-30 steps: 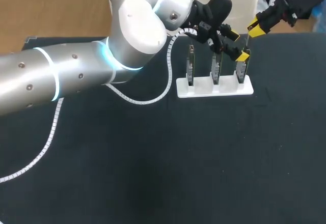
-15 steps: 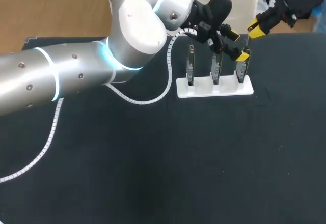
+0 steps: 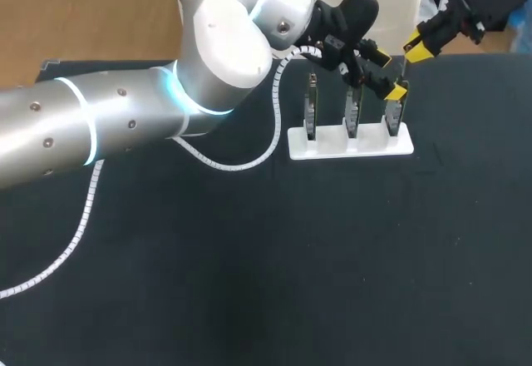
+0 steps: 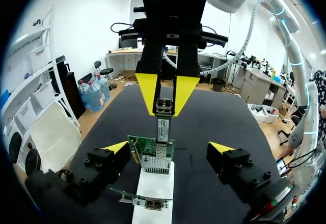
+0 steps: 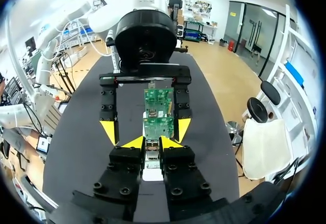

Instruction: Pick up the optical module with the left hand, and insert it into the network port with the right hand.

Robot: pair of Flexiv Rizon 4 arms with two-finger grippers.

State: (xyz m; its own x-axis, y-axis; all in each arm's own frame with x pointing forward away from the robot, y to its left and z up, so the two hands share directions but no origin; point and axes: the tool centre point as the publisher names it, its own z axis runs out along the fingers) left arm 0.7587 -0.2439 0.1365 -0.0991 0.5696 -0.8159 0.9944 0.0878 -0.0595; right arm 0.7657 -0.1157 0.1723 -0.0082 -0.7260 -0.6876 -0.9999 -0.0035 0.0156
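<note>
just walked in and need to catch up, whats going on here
The right gripper is shut on the optical module, holding it upright at the top of the network port on the green board in the white holder. The left gripper is open, straddling that board without touching it.

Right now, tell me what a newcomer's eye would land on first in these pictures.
The big silver left arm stretches across the black table. Its open left pincer straddles a green circuit board standing upright in a white holder. Just ahead, the right pincer is shut on a slim metal optical module, right over that board.
</note>
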